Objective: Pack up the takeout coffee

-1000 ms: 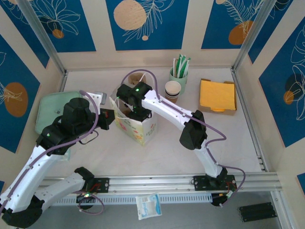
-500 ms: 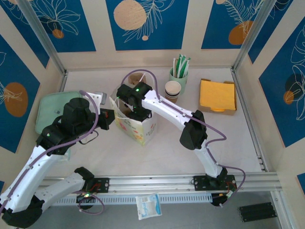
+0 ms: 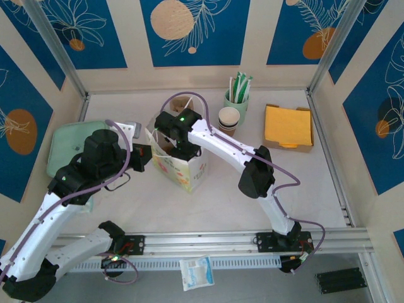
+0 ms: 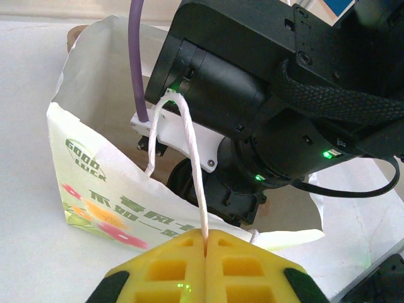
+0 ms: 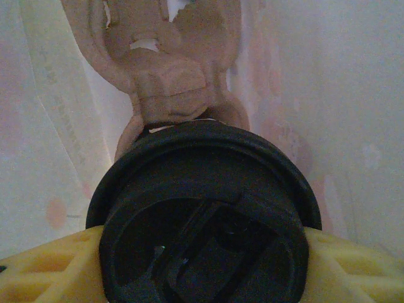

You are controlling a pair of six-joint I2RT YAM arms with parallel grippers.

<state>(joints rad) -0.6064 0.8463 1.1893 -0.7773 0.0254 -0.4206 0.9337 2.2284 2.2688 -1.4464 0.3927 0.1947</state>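
Grips the takeout coffee (image 5: 202, 208) in the right gripper (image 5: 202, 268), jaws partway open, with one yellow finger (image 5: 44, 268) pressed against each side of the black lid. Holds the cup down inside the paper bag (image 3: 184, 172), whose pale walls stand close on both sides in the right wrist view. Shows a brown pulp-like piece (image 5: 167, 76) just beyond the lid's far rim; cannot tell whether touching.

Pinches the white cord handle (image 4: 192, 170) in the left gripper (image 4: 206, 243), yellow pads fully together and the cord trapped in the seam between them. Runs the cord up from the pads across the front of the right arm's wrist, above the bag's open mouth.

Stands the bag upright on the table (image 3: 252, 202), mouth open, with the right arm reaching into it from above and the left gripper just beside its left edge.

Locates a stack of lidless cups (image 3: 229, 118), a green holder (image 3: 237, 100) and a box of yellow napkins (image 3: 288, 126) behind and right of the bag, well apart from both grippers.
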